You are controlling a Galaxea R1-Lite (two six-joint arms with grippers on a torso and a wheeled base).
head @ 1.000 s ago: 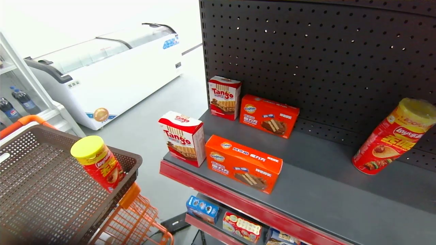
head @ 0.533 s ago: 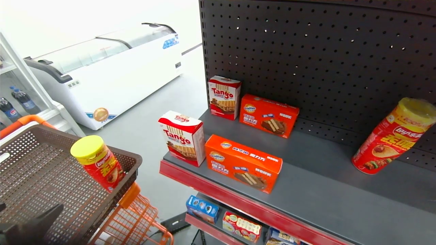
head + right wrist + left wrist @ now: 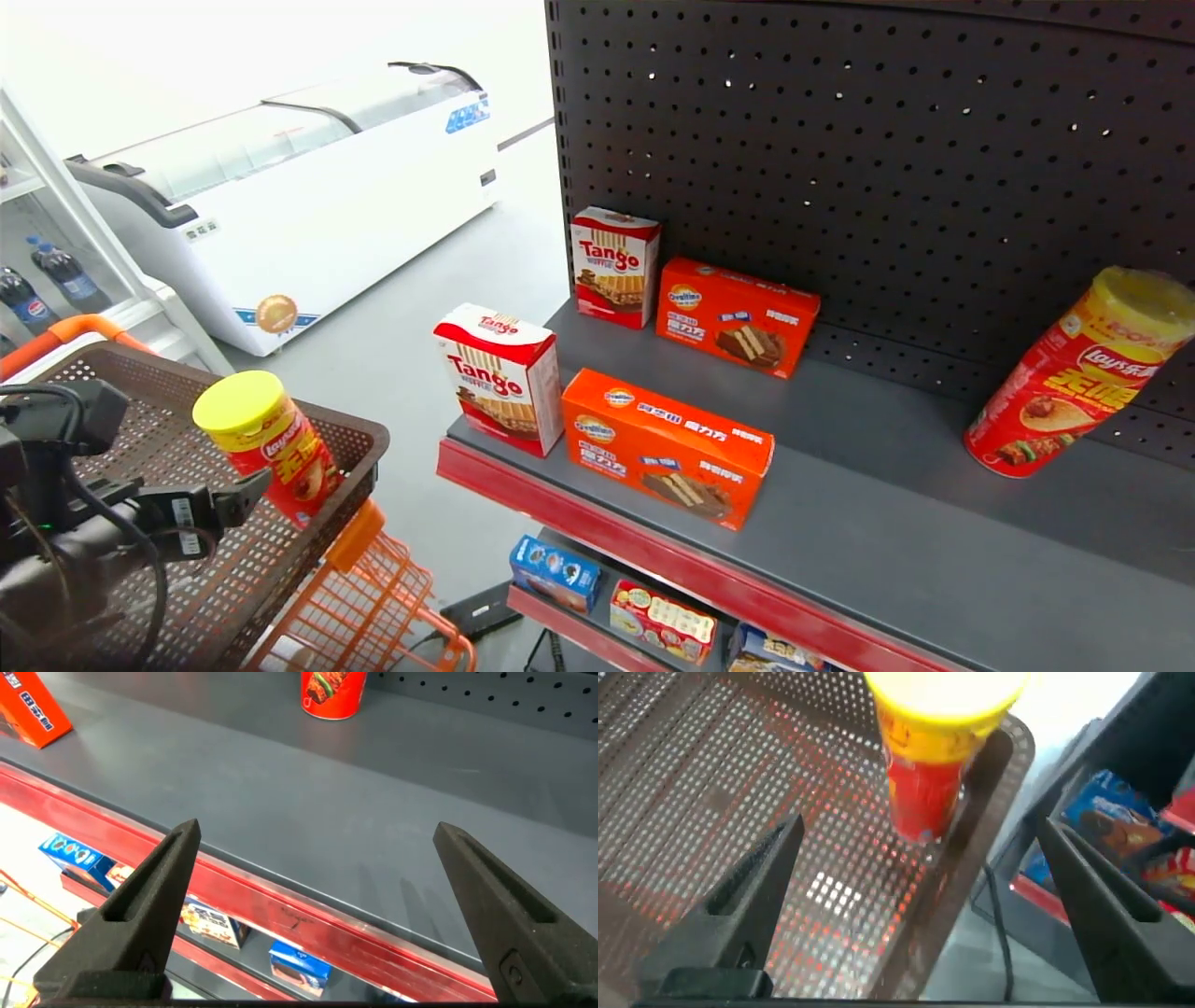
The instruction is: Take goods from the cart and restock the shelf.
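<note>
Left claw (image 3: 920,826) is held apart beside the can (image 3: 271,448) in the basket (image 3: 370,441) corner. Right claw (image 3: 318,829) is held apart over the front edge of the shelf (image 3: 374,812).

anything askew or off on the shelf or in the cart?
The chips can at the right end of the shelf looks tilted, lid leaning toward the pegboard; the head view's angle may exaggerate this. The second can, in the cart, leans the other way. Nothing spilled or visibly damaged.
</note>
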